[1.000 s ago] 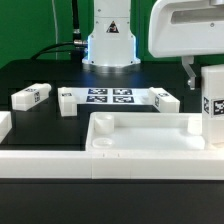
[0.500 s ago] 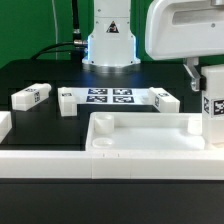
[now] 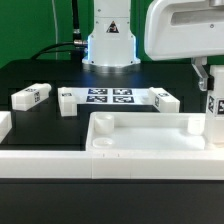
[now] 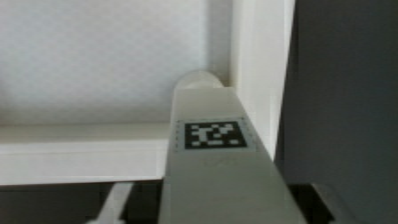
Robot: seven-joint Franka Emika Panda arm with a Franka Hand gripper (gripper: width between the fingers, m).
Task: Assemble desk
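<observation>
The white desk top (image 3: 140, 150) lies at the front of the exterior view, rim up. A square white leg (image 3: 214, 108) with a black-and-white tag stands upright at its corner on the exterior view's right. My gripper (image 3: 213, 84) comes down from above and is shut on this leg's upper part. In the wrist view the leg (image 4: 217, 150) runs from between my gripper's (image 4: 217, 216) dark fingers to the corner of the desk top (image 4: 260, 60). Whether its foot is seated in the socket is hidden.
Three loose legs lie on the black table: one (image 3: 32, 96) at the exterior view's left, one (image 3: 67, 101) and one (image 3: 165, 99) at either end of the marker board (image 3: 110, 97). A long white rail (image 3: 40, 164) lies front left. The robot base (image 3: 108, 45) stands behind.
The fingers have closed in from wide open onto the upright leg. The leg has shifted slightly toward the exterior view's right, the hand slightly toward the left. Nothing else moved.
</observation>
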